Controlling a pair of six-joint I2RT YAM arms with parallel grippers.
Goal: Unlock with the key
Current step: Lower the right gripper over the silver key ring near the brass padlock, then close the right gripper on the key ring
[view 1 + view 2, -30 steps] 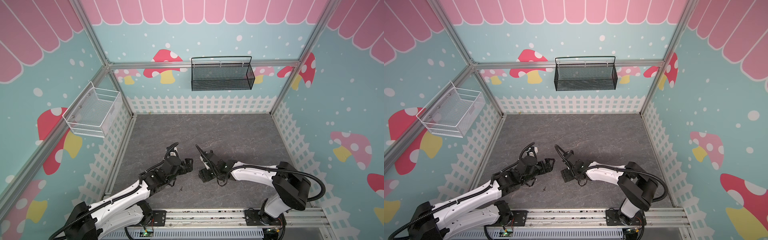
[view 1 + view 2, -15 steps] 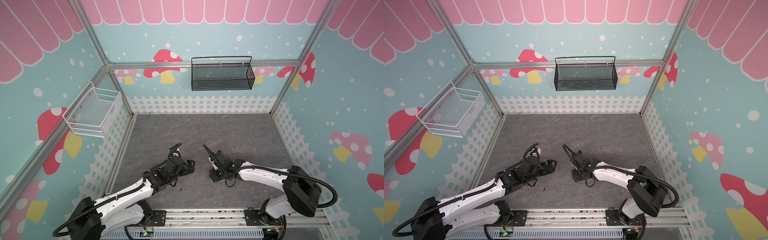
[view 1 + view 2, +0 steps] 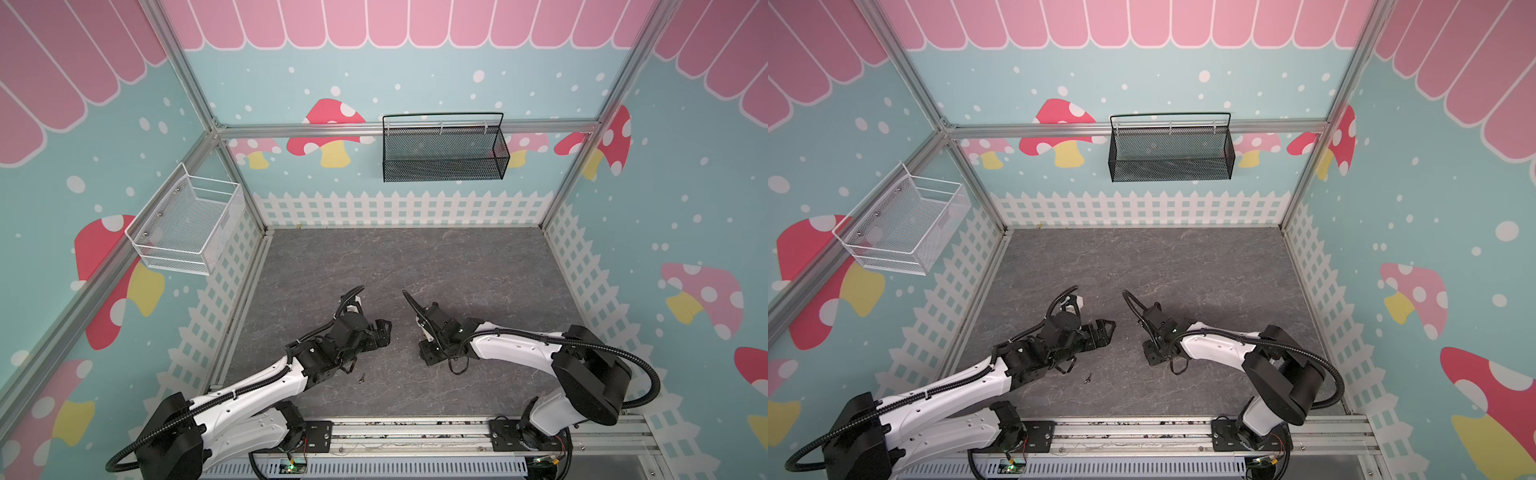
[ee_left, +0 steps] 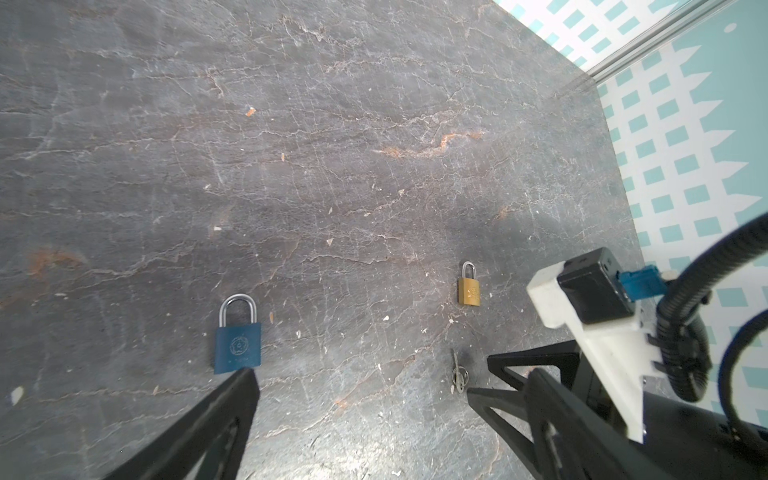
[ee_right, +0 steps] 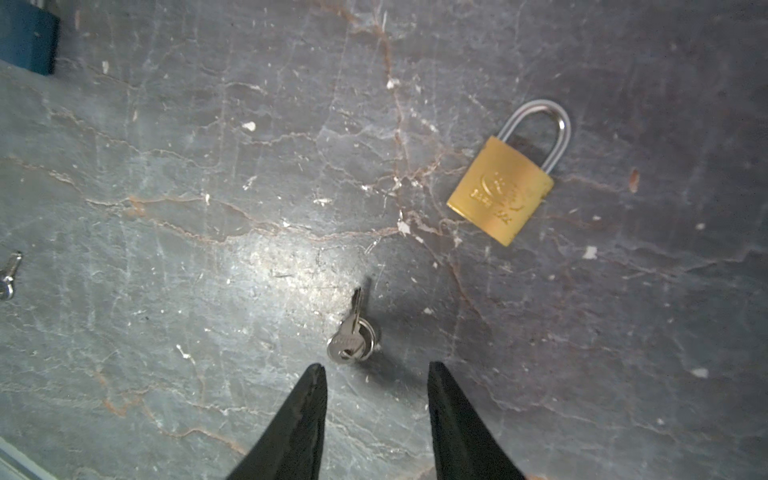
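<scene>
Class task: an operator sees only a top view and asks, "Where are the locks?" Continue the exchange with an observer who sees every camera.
Observer: A blue lock lies flat, seen from the left wrist.
Operator: Any other?
Observer: A brass lock, shackle shut, lies apart from it.
Operator: And a key?
Observer: One key on a ring lies just ahead of the open right gripper, untouched.

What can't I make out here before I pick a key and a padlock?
- Blue padlock, brass padlock: absent from both top views, presumably under the arms.
- Blue padlock: cropped by the right wrist view's corner; gripper finger overlaps its base in the left wrist view.
- Loose key: cut by the right wrist view's edge.
- Ringed key: teeth too small; no keyhole shows.
</scene>
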